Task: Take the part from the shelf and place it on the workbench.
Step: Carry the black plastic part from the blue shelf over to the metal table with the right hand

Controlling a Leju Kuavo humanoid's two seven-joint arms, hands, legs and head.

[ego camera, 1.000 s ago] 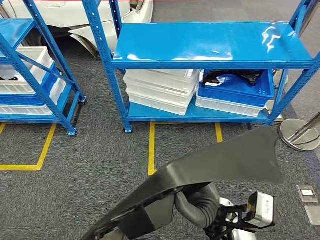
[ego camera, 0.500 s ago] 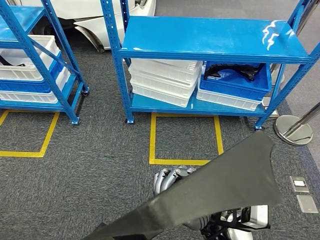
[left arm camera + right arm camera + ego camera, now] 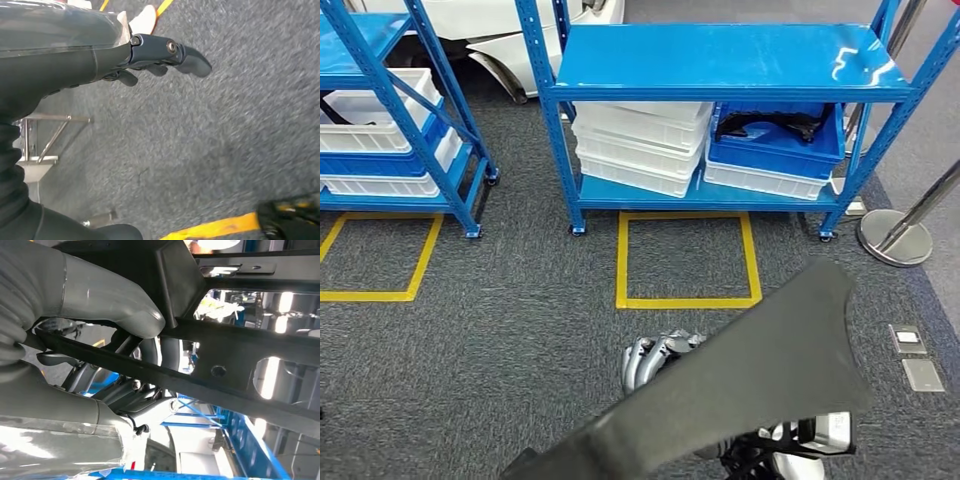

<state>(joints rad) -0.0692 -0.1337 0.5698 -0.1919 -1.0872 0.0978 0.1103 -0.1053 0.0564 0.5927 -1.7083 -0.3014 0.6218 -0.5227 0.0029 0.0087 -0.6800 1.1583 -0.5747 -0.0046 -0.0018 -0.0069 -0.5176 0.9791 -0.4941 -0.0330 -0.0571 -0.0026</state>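
The shelf [image 3: 727, 70] sits farther off than it did a second ago and more yellow floor marking [image 3: 686, 255] shows, so the robot looks to be backing away; my guess is the pick is done and the carry to the surface comes next. The part [image 3: 743, 385], a long, flat, matte black panel flaring wide at its right end, rides near, low over the carpet. The right robot hand [image 3: 75, 305] clamps its ribbed underside, thumb pressed over a rib. The left robot hand [image 3: 166, 55] holds nothing, fingers extended over the carpet.
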